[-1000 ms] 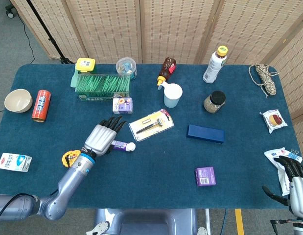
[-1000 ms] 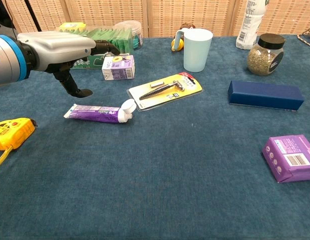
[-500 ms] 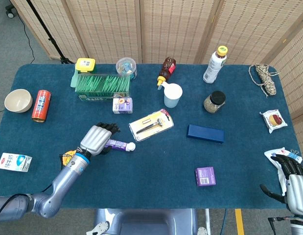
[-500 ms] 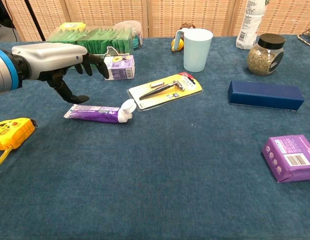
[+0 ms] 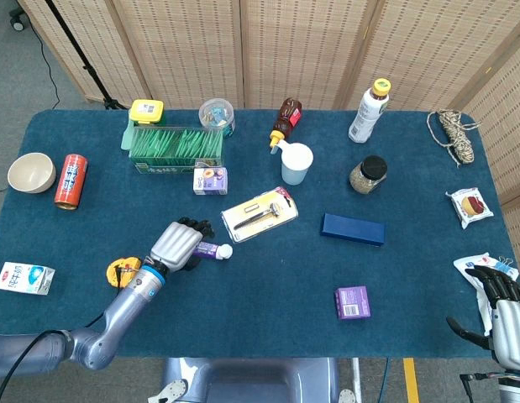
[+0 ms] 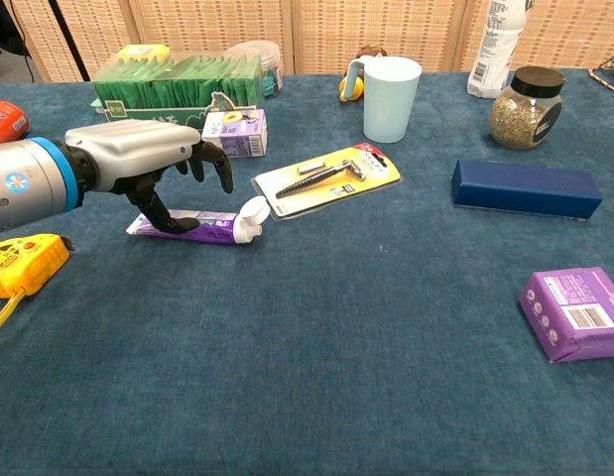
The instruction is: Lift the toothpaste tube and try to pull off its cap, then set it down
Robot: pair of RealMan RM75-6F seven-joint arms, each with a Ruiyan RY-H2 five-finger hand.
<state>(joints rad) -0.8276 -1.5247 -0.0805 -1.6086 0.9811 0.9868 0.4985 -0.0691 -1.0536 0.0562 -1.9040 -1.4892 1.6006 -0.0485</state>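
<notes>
The purple toothpaste tube [image 6: 199, 227] lies flat on the blue cloth, its white cap [image 6: 253, 218] pointing right toward the razor pack. In the head view the toothpaste tube [image 5: 208, 248] is half covered by my left hand [image 5: 177, 245]. My left hand [image 6: 148, 164] hovers low over the tube's tail end, fingers arched above it and thumb [image 6: 153, 208] touching its near side; the tube is not lifted. My right hand [image 5: 501, 300] hangs off the table's front right corner, fingers apart and holding nothing.
A carded razor pack [image 6: 328, 178] lies just right of the cap. A small purple carton [image 6: 234, 133] and a green box [image 6: 178, 79] stand behind the left hand. A yellow tape measure [image 6: 24, 263] sits to its left. Cup [image 6: 391, 97], blue box [image 6: 525, 188] and purple box [image 6: 576, 312] lie to the right.
My left hand has come down and toward the tube, its fingers curling from spread above the cloth to arched over the tube. The tube and right hand have stayed put.
</notes>
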